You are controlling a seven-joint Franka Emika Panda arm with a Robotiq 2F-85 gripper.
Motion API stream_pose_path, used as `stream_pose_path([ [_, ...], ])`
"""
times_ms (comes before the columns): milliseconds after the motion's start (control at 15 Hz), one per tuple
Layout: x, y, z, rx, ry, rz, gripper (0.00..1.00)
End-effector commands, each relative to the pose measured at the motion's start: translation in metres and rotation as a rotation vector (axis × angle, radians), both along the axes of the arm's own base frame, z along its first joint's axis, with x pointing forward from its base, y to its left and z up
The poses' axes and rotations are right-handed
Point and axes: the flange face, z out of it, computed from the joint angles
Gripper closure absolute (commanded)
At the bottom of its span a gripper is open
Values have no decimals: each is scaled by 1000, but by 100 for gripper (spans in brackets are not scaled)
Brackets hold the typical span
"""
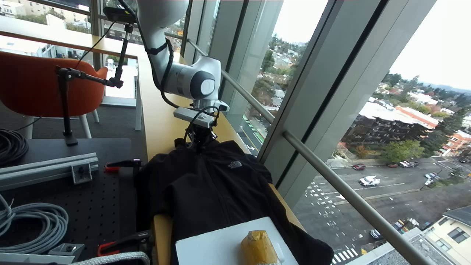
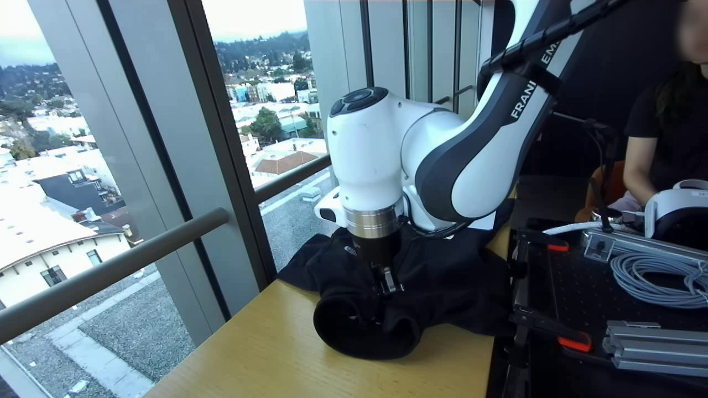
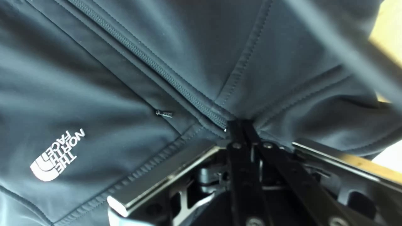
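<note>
Wrist view: black jacket [image 3: 94, 103] lying face up on the wooden table [image 2: 265, 354], gripper [image 3: 240, 122] down at the neck end of its front zipper [image 3: 150, 62]. Fingers [image 3: 235, 135] clenched together, tips seemingly touching the cloth; cannot make out any fabric pinched between them. Could slip off so small a grip under a sideways pull, or, by pressing on slack fabric, crumple the open collar [image 2: 365, 342] seen in an exterior view. Beside the zipper, a chest pocket [image 3: 135, 96] with a small pull [image 3: 165, 113], contents not visible. Farther down the jacket, in an exterior view, a white slab [image 1: 209, 246] resting on the cloth, with a yellow-brown wrapped bundle [image 1: 260, 248] on top, its inside hidden by the wrapping; apt to slide or roll off if dragged by a hard tug. Beyond the table edge, a clamp [image 1: 123, 164] near the overhanging cloth [image 1: 149, 191], probably a sleeve; might snag it under tension.
</note>
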Motion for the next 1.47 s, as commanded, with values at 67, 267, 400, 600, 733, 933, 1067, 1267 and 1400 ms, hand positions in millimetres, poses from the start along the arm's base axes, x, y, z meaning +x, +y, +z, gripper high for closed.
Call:
stream_pose_path([
  [67,-11,-6,8,4,-9,-14,99],
  [267,-16,-17,18,8,-10,-34,99],
  [400,-19,-28,24,11,-16,-44,99],
  [600,-19,-54,28,10,-24,-67,99],
  [733,-18,-73,27,11,-25,-92,99],
  [933,-18,-90,23,17,-22,-122,99],
  [1067,-16,-94,23,21,-22,-133,99],
  [1267,-12,-91,22,21,-26,-132,99],
  [1400,-9,-84,21,26,-27,-128,99],
])
